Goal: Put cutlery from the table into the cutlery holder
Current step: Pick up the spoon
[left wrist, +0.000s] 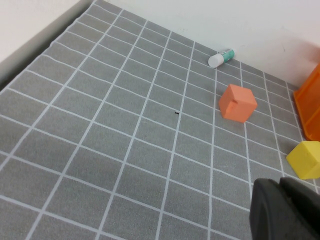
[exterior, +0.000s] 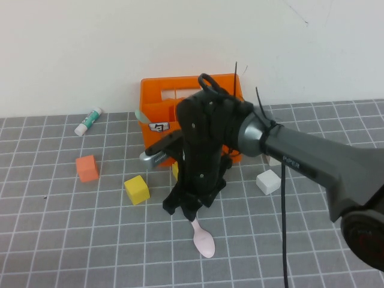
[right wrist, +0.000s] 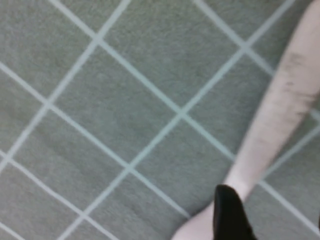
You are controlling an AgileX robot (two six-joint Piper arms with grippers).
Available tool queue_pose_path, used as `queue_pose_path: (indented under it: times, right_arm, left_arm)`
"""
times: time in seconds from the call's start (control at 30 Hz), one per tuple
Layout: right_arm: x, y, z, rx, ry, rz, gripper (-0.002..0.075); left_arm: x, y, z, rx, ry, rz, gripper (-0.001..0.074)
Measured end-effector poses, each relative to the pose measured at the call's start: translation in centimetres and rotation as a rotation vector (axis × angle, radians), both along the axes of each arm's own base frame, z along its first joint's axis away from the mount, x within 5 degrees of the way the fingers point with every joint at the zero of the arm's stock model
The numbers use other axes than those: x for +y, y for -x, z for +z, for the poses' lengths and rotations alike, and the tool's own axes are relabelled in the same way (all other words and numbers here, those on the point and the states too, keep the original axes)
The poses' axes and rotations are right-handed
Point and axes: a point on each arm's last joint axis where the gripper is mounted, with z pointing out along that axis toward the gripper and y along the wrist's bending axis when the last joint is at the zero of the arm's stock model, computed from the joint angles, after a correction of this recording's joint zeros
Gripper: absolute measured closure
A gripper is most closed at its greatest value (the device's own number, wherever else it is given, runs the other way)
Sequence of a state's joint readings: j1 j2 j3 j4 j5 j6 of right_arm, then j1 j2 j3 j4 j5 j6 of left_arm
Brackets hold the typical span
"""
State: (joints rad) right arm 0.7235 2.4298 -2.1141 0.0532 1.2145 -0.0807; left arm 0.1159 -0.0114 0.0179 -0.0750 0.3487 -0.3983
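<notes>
The right gripper (exterior: 185,210) is seen low over the table (exterior: 54,240), near the middle of the high view, pointing down from a dark arm that reaches in from the right. Its jaws are spread wide, and the handle end of the pale pink spoon (exterior: 204,241) lies between or just under them; whether the fingers touch it cannot be told. The spoon lies flat on the tiles, its bowl toward the robot. In the right wrist view the pink handle (right wrist: 280,125) is shown crossing the grid lines, with 1 dark fingertip (right wrist: 230,215) right against it.

Behind the arm stands the cutlery holder (exterior: 157,95), close to the wall. A mint-green spoon (exterior: 141,115) is seen sticking up from its left side (only partly visible past the arm).

The left gripper (left wrist: 285,210) appears only at the edge of its own wrist view, as a dark shape held above the table; its jaws are closed and nothing is held.

Scattered on the table are an orange cube (exterior: 87,168), a yellow cube (exterior: 137,189), a white cube (exterior: 268,181) and a white-and-green tube (exterior: 89,120) by the wall.
</notes>
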Motion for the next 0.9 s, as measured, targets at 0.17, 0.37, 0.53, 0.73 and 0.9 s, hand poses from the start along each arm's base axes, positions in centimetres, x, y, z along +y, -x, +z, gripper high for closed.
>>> queue_pose_path:
  times: [0.17,0.37,0.53,0.73,0.9]
  right_arm:
    - [0.7,0.6,-1.0,0.024,0.01,-0.022,0.0364]
    - [1.3,0.9,-2.2,0.012,0.035,-0.056,0.0364]
    - [1.9,0.5,-2.2,-0.064,0.017,-0.073,0.0364]
    - [1.9,0.1,-2.5,-0.098,0.022,-0.067,0.0367]
    - [1.9,0.1,-2.4,-0.099,0.02,-0.067,0.0458]
  left_arm:
    - [0.0,0.0,0.0,0.0,0.0,0.0,0.0736]
    - [0.0,0.0,0.0,0.0,0.0,0.0,0.0736]
    - [0.0,0.0,0.0,0.0,0.0,0.0,0.0736]
    - [0.0,0.0,0.0,0.0,0.0,0.0,0.0736]
    - [0.0,0.0,0.0,-0.002,0.0,0.0,0.0736]
